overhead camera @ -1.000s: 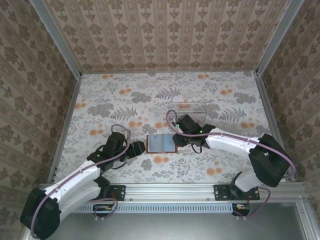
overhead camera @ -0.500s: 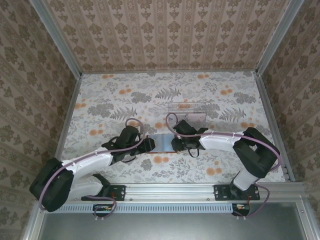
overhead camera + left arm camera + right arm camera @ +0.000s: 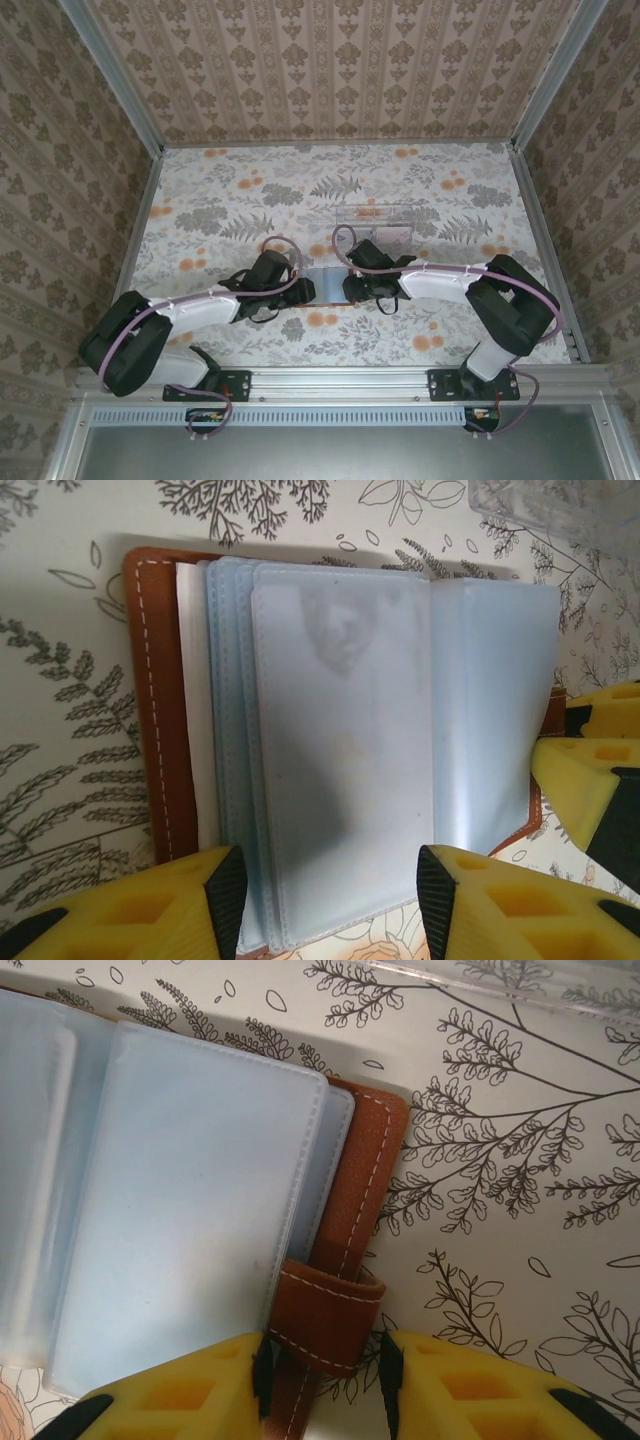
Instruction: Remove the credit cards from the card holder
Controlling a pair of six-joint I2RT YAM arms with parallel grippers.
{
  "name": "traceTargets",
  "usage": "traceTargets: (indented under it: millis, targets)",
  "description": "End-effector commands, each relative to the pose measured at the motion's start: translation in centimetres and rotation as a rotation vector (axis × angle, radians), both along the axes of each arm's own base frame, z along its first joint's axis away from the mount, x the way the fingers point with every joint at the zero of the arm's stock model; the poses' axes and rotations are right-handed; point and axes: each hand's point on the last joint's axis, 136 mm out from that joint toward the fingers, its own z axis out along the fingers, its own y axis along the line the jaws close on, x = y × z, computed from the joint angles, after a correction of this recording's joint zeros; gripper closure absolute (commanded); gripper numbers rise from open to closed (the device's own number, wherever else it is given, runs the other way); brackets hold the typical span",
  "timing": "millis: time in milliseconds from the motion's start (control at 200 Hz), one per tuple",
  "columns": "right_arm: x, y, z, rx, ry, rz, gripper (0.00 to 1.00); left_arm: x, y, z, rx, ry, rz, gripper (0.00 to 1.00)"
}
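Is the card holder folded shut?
No, the card holder lies open, its pale blue sleeves fanned out flat.

— Home? Patterned wallpaper [image 3: 330, 60] across the top, floral covering on the desk [image 3: 250, 190].
— Hardly. Robot test cell: aluminium posts [image 3: 110, 72] in the upper corners, metal rail [image 3: 340, 380] along the bottom edge, left arm [image 3: 190, 308] and right arm [image 3: 440, 283] bolted there.

white arm links [image 3: 190, 305] with black joints [image 3: 125, 345], looping mauve cables [image 3: 334, 243], yellow gripper fingers [image 3: 110, 910] with black pads [image 3: 228, 890].
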Motion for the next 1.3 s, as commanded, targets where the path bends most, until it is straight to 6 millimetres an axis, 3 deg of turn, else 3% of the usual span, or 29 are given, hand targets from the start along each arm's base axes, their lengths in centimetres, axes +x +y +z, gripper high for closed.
traceTargets:
  millis: [0,610,940,1080,1295]
  targets:
    - [-0.8,0.1,-1.2,-0.001,0.034,0.001,0.63,0.5,-1.2,0.6,-0.031,-0.014,-0.014,0.5]
    - [-0.8,0.2,-1.4,-0.007,0.052,0.001,0.63,0.3,-2.6,1.4,-0.095,-0.021,-0.043,0.46]
    - [-0.8,0.2,-1.3,-0.01,0.053,0.002,0.63,0.9,0.3,2.5,0.039,-0.091,0.011,0.38]
    - [-0.8,0.2,-1.3,-0.011,0.053,0.002,0.63,1.0,-0.6,2.8,0.011,-0.091,-0.016,0.4]
    - [-0.9,0.2,-1.3,-0.013,0.056,0.002,0.63,1.0,-1.3,1.5,0.016,-0.057,-0.037,0.42]
